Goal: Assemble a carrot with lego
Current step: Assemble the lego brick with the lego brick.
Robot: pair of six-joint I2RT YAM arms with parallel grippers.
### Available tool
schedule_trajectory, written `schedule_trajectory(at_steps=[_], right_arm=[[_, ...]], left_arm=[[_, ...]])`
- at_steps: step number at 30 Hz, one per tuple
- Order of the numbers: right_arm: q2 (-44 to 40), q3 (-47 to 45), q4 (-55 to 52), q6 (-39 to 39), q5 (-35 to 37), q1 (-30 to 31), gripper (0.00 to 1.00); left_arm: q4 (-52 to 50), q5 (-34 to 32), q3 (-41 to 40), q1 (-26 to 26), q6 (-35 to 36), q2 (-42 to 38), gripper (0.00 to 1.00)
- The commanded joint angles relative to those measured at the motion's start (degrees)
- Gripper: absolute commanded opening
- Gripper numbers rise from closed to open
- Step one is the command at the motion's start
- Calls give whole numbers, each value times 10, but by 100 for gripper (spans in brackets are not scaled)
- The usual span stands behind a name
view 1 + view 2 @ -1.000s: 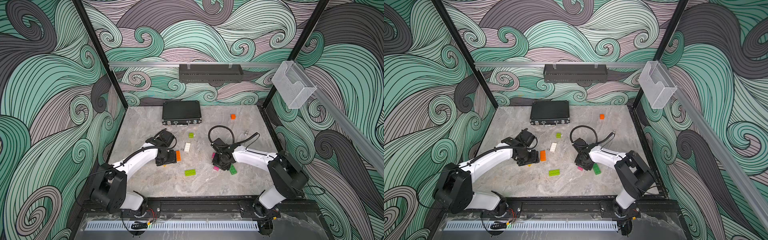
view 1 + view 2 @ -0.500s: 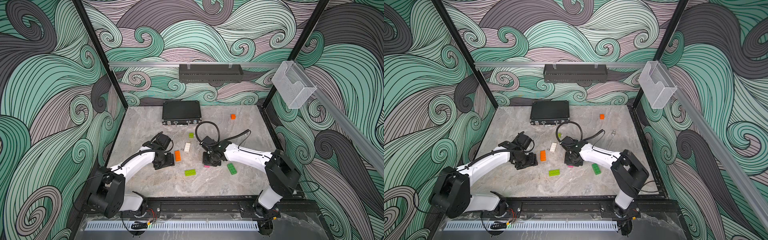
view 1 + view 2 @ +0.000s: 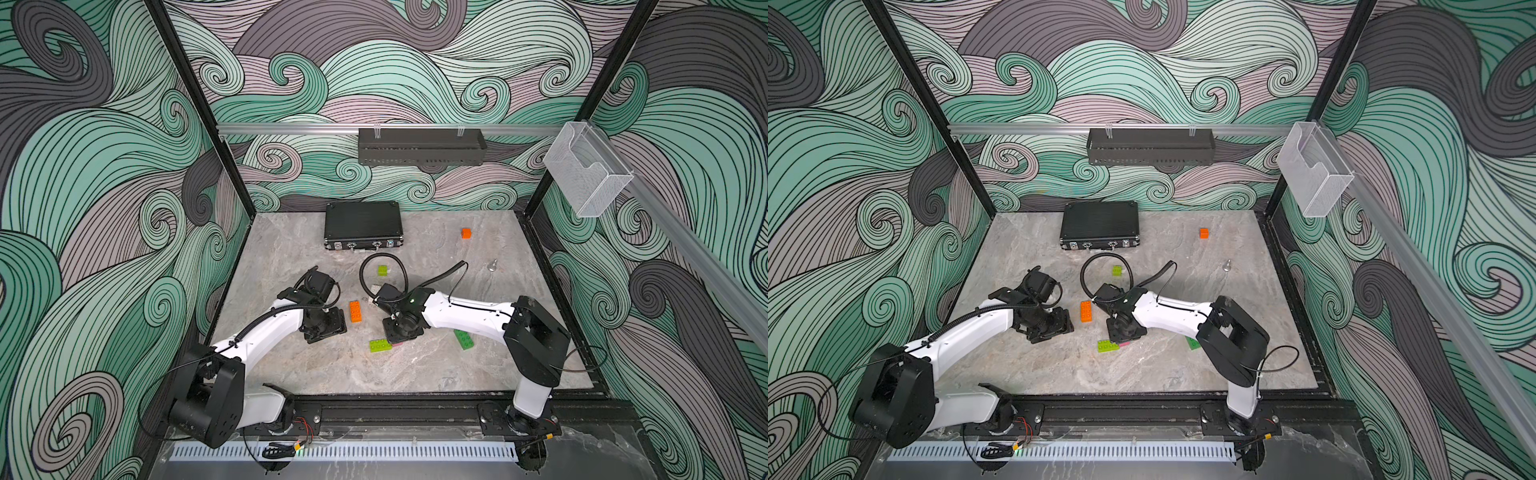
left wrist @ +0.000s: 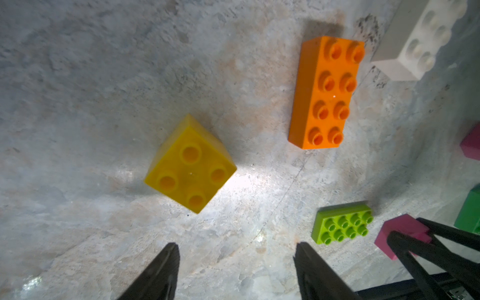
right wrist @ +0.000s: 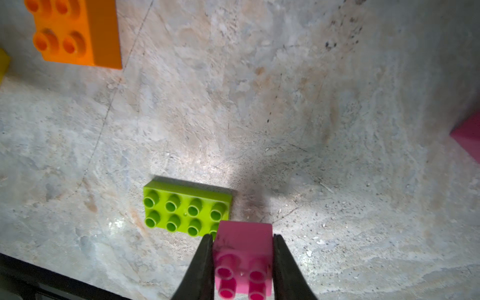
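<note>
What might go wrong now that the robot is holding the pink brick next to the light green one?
1. The right gripper pinches the pink brick right beside the lime brick. Lowering it a bit off could shove the lime brick instead of clicking onto its studs.
2. The yellow brick sits cornerwise to the open left gripper. Closing on its corners might spin it or let it slip.

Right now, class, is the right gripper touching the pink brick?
Touching. The right wrist view shows the right gripper with its fingers pressed against both sides of the pink brick, no gap.
</note>
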Motion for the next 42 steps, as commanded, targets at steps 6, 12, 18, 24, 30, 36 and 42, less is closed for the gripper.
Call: schedule_trajectory(at_steps=[6,12,18,24,30,36,42], right_arm=[[8,23,-5,-8,-10,6,8],[15,21,-2,4,-22,6,8],[27,27,2,12,-21,6,8],[38,34,3,17,-19,6,8],[45,35,1,26,-17,5,7],[65,40,-33,43,-17,1,1],[86,50,-73,65,-5,7,0]], left_arm=[[-2,1,-8,9,-11,-19,71],[-5,-1,-8,11,-11,-19,71],[-5,-3,-10,12,-11,-20,71],[-6,-4,-11,13,-12,-20,71],[-6,-4,-10,14,-12,-19,71],[-7,-5,-10,15,-11,-20,71],[-8,-7,-11,15,-12,-20,71]])
